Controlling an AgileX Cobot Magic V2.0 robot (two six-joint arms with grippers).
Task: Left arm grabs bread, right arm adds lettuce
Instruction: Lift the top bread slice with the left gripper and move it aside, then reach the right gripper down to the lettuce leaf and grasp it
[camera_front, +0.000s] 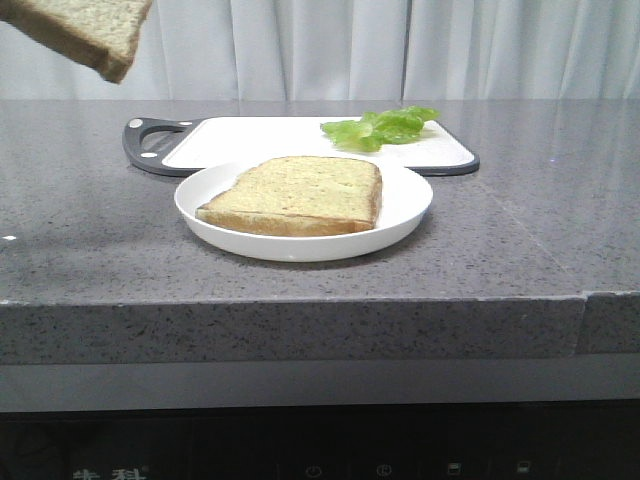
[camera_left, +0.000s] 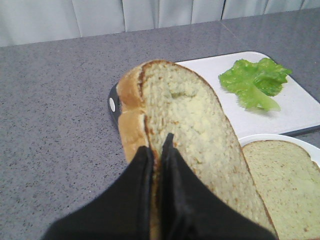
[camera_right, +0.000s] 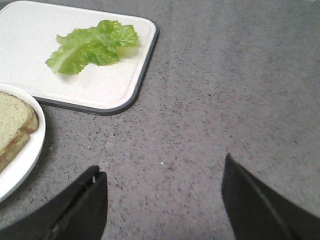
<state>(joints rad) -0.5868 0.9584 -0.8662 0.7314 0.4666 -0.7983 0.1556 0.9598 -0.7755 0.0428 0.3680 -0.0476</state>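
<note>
Left end effector (camera_left: 156, 150) — its two black fingers (camera_left: 135, 195) are pressed together on the crust edge of one bread slice (camera_left: 190, 130), which is held clear of the bench (camera_front: 90, 230); in the front view this slice (camera_front: 85, 30) appears at the upper left, well above the grey speckled surface. A second slice of bread (camera_front: 300, 195) lies flat in a white plate (camera_front: 400, 215) near the front edge of the bench. Behind the plate rests a white cutting board (camera_front: 260, 140) with a dark rim and handle. The lettuce (camera_front: 380, 127) — bright green ruffled leaves — lies on the board toward its right end, apart from the plate. Right end effector (camera_right: 162, 200): its fingers (camera_right: 85, 200) stand wide apart with nothing between them, over bare bench beside the board's corner; the lettuce (camera_right: 92, 46) sits on the board beyond them, untouched.
</note>
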